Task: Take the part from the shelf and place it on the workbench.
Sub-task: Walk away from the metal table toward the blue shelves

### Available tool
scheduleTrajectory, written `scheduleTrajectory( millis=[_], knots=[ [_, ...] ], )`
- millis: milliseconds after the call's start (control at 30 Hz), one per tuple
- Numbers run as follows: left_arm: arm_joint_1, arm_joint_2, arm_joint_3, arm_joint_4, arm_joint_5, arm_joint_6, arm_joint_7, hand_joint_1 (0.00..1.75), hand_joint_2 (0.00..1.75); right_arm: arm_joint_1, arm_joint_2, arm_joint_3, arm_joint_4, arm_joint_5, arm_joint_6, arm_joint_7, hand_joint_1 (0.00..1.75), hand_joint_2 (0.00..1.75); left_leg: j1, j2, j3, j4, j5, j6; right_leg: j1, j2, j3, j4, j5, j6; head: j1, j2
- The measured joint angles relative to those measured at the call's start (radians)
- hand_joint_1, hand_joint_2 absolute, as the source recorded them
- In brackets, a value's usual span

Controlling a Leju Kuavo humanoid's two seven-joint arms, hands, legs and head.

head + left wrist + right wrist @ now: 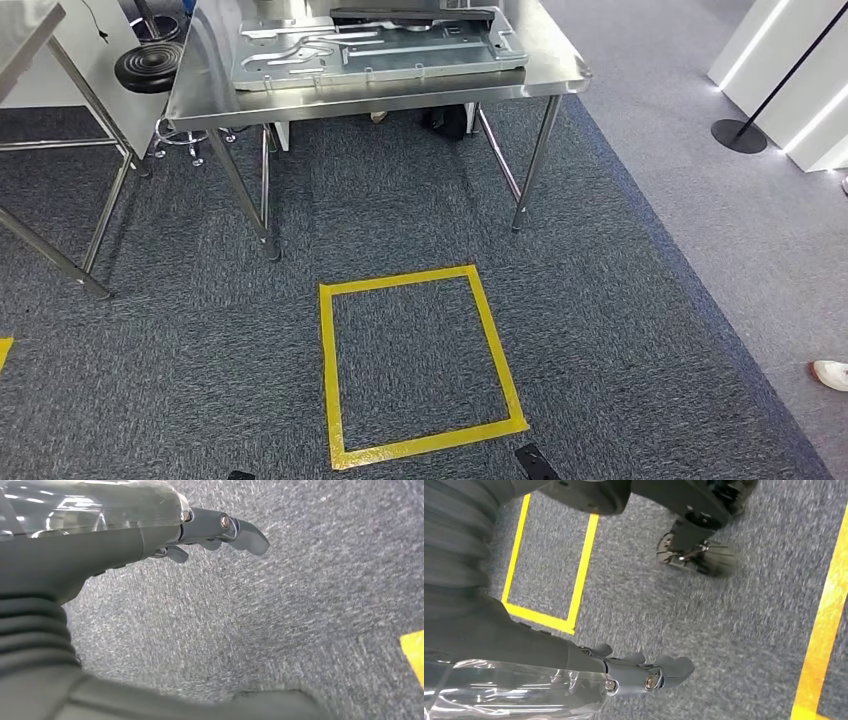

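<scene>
Grey carpet (650,330) covers the floor in head view. Steel workbench (200,85) stands at 12 o'clock, legs splayed down to the carpet. On its top lies the part (370,50), a flat stamped sheet-metal panel, w/ a dark item touching its far edge. A second steel table (60,160) sits at 10 o'clock, apart from the workbench. Yellow tape square (420,365) is on the carpet at 6 o'clock, just in front of the workbench legs. A black stool base (150,65) shows between the two tables. White wall panels & a black post stand (740,135) are at 2 o'clock. A white shoe tip (830,375) of a person sits at 4 o'clock, at frame edge.

Left hand (215,530) hangs over bare carpet: fingers lie loosely side by side, slightly curled, holding nothing; clear plastic wraps the wrist. Right hand (644,672) hangs likewise, fingers slightly apart, holding nothing, over carpet near yellow tape lines.
</scene>
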Motion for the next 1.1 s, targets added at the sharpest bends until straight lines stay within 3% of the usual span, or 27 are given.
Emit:
scheduleTrajectory(
  millis=[67, 100, 133, 200, 267, 400, 467, 533, 600, 633, 667, 733, 800, 867, 933, 967, 1067, 1100],
  knots=[
    [0.001, -0.001, -0.002, 0.0, -0.002, -0.002, 0.004, 0.0, 1.75, 0.003, 0.002, 0.0, 0.0, 0.006, 0.005, -0.017, 0.0, 1.75, -0.002, 0.001, -0.009, 0.003, 0.003, 0.003, -0.001, 0.0, -0.048, 0.119, -0.048, 0.005, 0.0, 0.0],
    [0.002, -0.001, -0.003, 0.0, -0.003, -0.003, 0.006, 0.0, 1.75, 0.005, 0.003, 0.0, 0.0, 0.008, 0.008, -0.027, 0.0, 1.75, -0.003, 0.001, -0.011, 0.005, 0.004, 0.003, -0.001, 0.0, -0.05, 0.132, -0.044, 0.005, 0.0, 0.0],
    [0.002, -0.001, -0.005, 0.0, -0.004, -0.006, 0.008, 0.0, 1.75, 0.006, 0.004, 0.0, 0.0, 0.012, 0.012, -0.038, 0.0, 1.75, -0.003, 0.001, -0.013, 0.008, 0.004, 0.002, -0.001, 0.0, -0.031, 0.103, -0.021, 0.004, 0.0, 0.0],
    [0.0, -0.001, -0.009, 0.0, -0.004, -0.014, 0.013, 0.0, 1.75, 0.007, 0.005, 0.001, 0.0, 0.019, 0.018, -0.057, 0.0, 1.75, -0.004, 0.001, -0.013, 0.011, 0.003, 0.0, 0.0, 0.0, 0.043, -0.036, 0.044, -0.006, 0.0, 0.0],
    [0.0, 0.0, -0.026, -0.001, 0.013, -0.021, 0.018, 0.0, 1.75, 0.013, 0.005, 0.006, 0.0, 0.017, 0.023, -0.067, 0.0, 1.75, -0.008, 0.001, -0.016, 0.015, 0.002, -0.008, 0.005, -0.001, 0.094, -0.142, 0.073, -0.017, 0.0, 0.0],
    [0.01, 0.007, -0.095, -0.008, 0.1, -0.028, 0.028, 0.0, 1.75, 0.041, 0.006, 0.028, 0.0, -0.026, 0.026, -0.065, 0.0, 1.75, -0.009, 0.0, -0.022, 0.019, -0.002, -0.032, 0.006, -0.002, 0.101, -0.169, 0.076, -0.034, 0.0, 0.0],
    [0.019, 0.014, -0.132, -0.012, 0.154, -0.03, 0.031, 0.0, 1.75, 0.051, 0.006, 0.04, -0.004, -0.052, 0.025, -0.061, 0.0, 1.75, -0.008, -0.001, -0.046, 0.075, -0.042, -0.043, 0.0, -0.004, 0.103, -0.179, 0.082, -0.045, 0.0, 0.0],
    [0.034, 0.021, -0.17, -0.013, 0.208, -0.033, 0.036, 0.0, 1.75, 0.056, 0.006, 0.052, -0.013, -0.079, 0.023, -0.057, 0.0, 1.75, -0.004, -0.002, -0.105, 0.208, -0.11, -0.051, 0.0, -0.005, 0.102, -0.18, 0.083, -0.049, 0.0, 0.0],
    [0.056, 0.026, -0.208, -0.013, 0.262, -0.036, 0.042, 0.0, 1.75, 0.06, 0.006, 0.065, -0.027, -0.107, 0.023, -0.05, 0.0, 1.75, 0.0, -0.002, -0.15, 0.308, -0.138, -0.057, 0.0, -0.004, 0.101, -0.178, 0.083, -0.05, 0.0, 0.0],
    [0.069, 0.029, -0.226, -0.013, 0.288, -0.037, 0.044, 0.0, 1.75, 0.062, 0.006, 0.071, -0.035, -0.12, 0.023, -0.047, 0.0, 1.75, 0.002, -0.002, -0.147, 0.303, -0.122, -0.058, 0.0, -0.003, 0.101, -0.176, 0.083, -0.049, 0.0, 0.0],
    [0.082, 0.032, -0.244, -0.013, 0.313, -0.038, 0.046, 0.0, 1.75, 0.063, 0.006, 0.078, -0.044, -0.132, 0.023, -0.044, 0.0, 1.75, 0.004, -0.002, -0.125, 0.257, -0.09, -0.059, -0.001, -0.002, 0.101, -0.174, 0.082, -0.047, 0.0, 0.0],
    [0.103, 0.039, -0.281, -0.012, 0.363, -0.041, 0.049, 0.0, 1.75, 0.063, 0.005, 0.091, -0.065, -0.157, 0.023, -0.04, 0.0, 1.75, 0.006, -0.002, -0.058, 0.114, -0.025, -0.058, 0.0, 0.0, 0.099, -0.164, 0.076, -0.039, 0.0, 0.0],
    [0.119, 0.044, -0.324, -0.012, 0.418, -0.044, 0.053, 0.0, 0.87, 0.065, 0.005, 0.106, -0.085, -0.184, 0.023, -0.034, 0.0, 0.87, 0.004, -0.004, -0.025, 0.038, -0.006, -0.048, 0.004, 0.0, 0.093, -0.155, 0.073, -0.026, 0.0, 0.0],
    [0.135, 0.048, -0.365, -0.012, 0.471, -0.046, 0.058, 0.0, 0.0, 0.07, 0.003, 0.12, -0.098, -0.211, 0.022, -0.028, 0.0, 0.0, 0.002, -0.006, -0.026, 0.035, -0.006, -0.032, 0.004, 0.0, 0.09, -0.154, 0.076, -0.014, 0.0, 0.0],
    [0.146, 0.055, -0.402, -0.015, 0.521, -0.048, 0.062, 0.0, 0.0, 0.084, 0.0, 0.134, -0.106, -0.237, 0.021, -0.022, 0.0, 0.0, 0.003, -0.004, -0.028, 0.029, 0.001, -0.017, 0.0, 0.0, 0.083, -0.137, 0.061, -0.003, 0.0, 0.0],
    [0.149, 0.058, -0.421, -0.02, 0.548, -0.049, 0.064, 0.0, 0.0, 0.094, -0.001, 0.142, -0.108, -0.251, 0.021, -0.019, 0.0, 0.0, 0.004, -0.003, -0.03, 0.026, 0.005, -0.011, -0.001, 0.001, 0.069, -0.104, 0.037, 0.001, 0.0, 0.0],
    [0.149, 0.067, -0.485, -0.043, 0.633, -0.053, 0.069, 0.0, 0.0, 0.131, -0.002, 0.167, -0.109, -0.293, 0.02, -0.009, 0.0, 0.0, -0.001, -0.002, -0.039, 0.026, 0.009, -0.002, -0.002, 0.001, -0.017, 0.088, -0.062, 0.006, 0.0, 0.0],
    [0.148, 0.07, -0.506, -0.055, 0.66, -0.054, 0.07, 0.0, 0.0, 0.147, -0.002, 0.175, -0.108, -0.306, 0.02, -0.006, 0.0, 0.0, -0.003, -0.001, -0.04, 0.026, 0.01, -0.001, -0.002, 0.001, -0.035, 0.13, -0.073, 0.005, 0.0, 0.0]
  ],
)
